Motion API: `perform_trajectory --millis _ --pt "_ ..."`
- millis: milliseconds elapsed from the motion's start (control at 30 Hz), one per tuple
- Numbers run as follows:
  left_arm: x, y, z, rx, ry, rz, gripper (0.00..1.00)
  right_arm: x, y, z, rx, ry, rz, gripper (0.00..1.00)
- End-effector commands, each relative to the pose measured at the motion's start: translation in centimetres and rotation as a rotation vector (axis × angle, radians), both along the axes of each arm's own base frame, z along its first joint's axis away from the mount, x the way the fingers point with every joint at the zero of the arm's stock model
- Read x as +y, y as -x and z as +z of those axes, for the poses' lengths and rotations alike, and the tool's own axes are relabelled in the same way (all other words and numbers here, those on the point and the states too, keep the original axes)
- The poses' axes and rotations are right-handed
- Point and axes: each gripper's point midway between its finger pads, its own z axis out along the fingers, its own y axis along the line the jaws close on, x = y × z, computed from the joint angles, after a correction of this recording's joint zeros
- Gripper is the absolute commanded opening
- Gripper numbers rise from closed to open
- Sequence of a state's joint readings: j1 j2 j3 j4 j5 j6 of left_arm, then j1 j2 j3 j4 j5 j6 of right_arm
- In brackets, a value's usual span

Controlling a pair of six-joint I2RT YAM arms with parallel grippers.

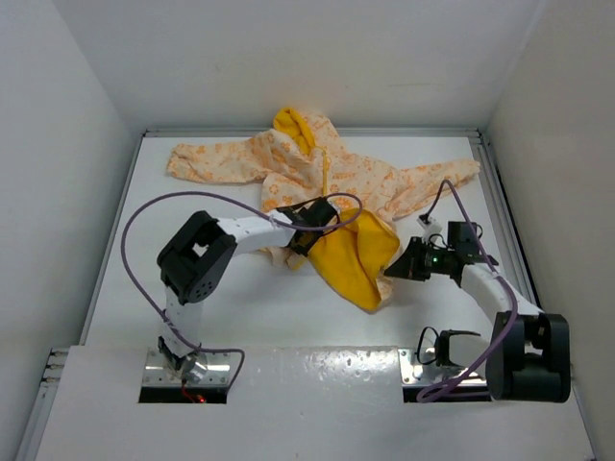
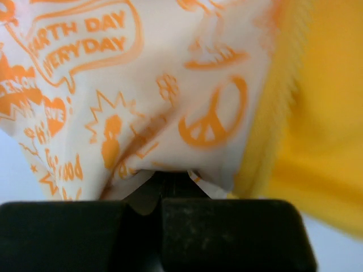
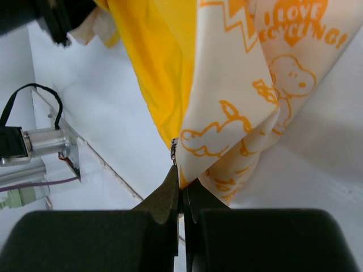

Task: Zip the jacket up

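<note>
The jacket (image 1: 327, 173) lies at the back middle of the table, hood away from me, sleeves spread left and right. One front panel is folded over, showing yellow lining (image 1: 351, 259). My left gripper (image 1: 300, 233) is shut on the printed cream hem, which fills the left wrist view as jacket fabric (image 2: 170, 85) pinched in the gripper (image 2: 161, 180), with the yellow zipper edge (image 2: 272, 113) to the right. My right gripper (image 1: 392, 270) is shut on the bottom corner of the folded panel. In the right wrist view that gripper (image 3: 182, 186) pinches the corner just below a small metal zipper end (image 3: 174, 148).
White walls close in the table on three sides, with a raised rail (image 1: 485, 182) along the right edge. Purple cables (image 1: 144, 216) loop above both arms. The arm bases (image 1: 187, 370) stand at the near edge. The right arm's base (image 3: 34, 141) shows in the right wrist view.
</note>
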State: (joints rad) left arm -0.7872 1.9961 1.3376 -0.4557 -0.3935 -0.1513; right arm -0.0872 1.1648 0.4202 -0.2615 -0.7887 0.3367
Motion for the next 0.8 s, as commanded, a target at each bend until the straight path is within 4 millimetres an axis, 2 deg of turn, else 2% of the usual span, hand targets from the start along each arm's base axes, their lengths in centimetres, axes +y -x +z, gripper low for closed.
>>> perform_trajectory --millis 0,33,67,100,133,200,233,267,300,467,533,633,667,700,767 --pt "-2.5 1.0 5.5 -0.047 0.152 -0.183 0.01 0.3 -3.2 3.1 -0.156 -0.011 0.018 0.00" --pt "-2.6 1.8 6.2 -0.033 0.184 -0.205 0.25 0.5 -3.3 3.4 -0.164 -0.015 0.026 0.00" --pt "-2.7 3.3 8.0 -0.039 0.241 -0.230 0.46 0.6 -3.1 3.4 -0.165 -0.019 0.033 0.00" --pt "-3.1 4.3 8.7 -0.019 0.295 -0.250 0.66 0.6 -3.1 3.7 -0.172 -0.019 0.037 0.00" --pt "-2.8 4.7 9.5 -0.031 0.318 -0.237 0.89 0.8 -3.0 3.8 -0.175 -0.021 0.044 0.00" --pt "-2.1 5.8 11.0 -0.024 0.350 -0.219 0.91 0.9 -2.7 4.2 -0.193 -0.021 0.058 0.00" --pt "-1.2 5.8 10.9 -0.020 0.337 -0.186 0.91 1.2 -2.4 4.2 -0.194 -0.021 0.073 0.00" --pt "-0.7 5.9 10.6 -0.006 0.331 -0.166 0.91 1.3 -2.4 4.3 -0.206 -0.018 0.078 0.00" --pt "-0.1 6.9 10.4 0.033 0.308 -0.182 0.92 1.4 -2.2 4.4 -0.210 -0.016 0.085 0.00" --pt "0.2 10.3 8.5 0.216 0.313 -0.243 0.94 2.0 -1.8 4.3 -0.192 -0.013 0.105 0.00" --pt "0.6 11.8 7.2 0.304 0.321 -0.170 0.94 1.9 -2.0 4.2 -0.190 -0.008 0.100 0.00" --pt "0.5 13.7 5.3 0.407 0.331 -0.095 0.85 1.8 -2.3 4.1 -0.179 -0.008 0.088 0.00" --pt "0.6 13.9 4.7 0.423 0.323 -0.077 0.76 1.8 -2.3 4.1 -0.182 -0.006 0.087 0.00" --pt "1.1 14.1 3.6 0.441 0.296 -0.051 0.71 1.8 -2.4 4.1 -0.182 -0.005 0.084 0.00" --pt "1.3 13.8 2.5 0.445 0.270 -0.010 0.70 1.8 -2.4 4.0 -0.175 -0.008 0.079 0.00"
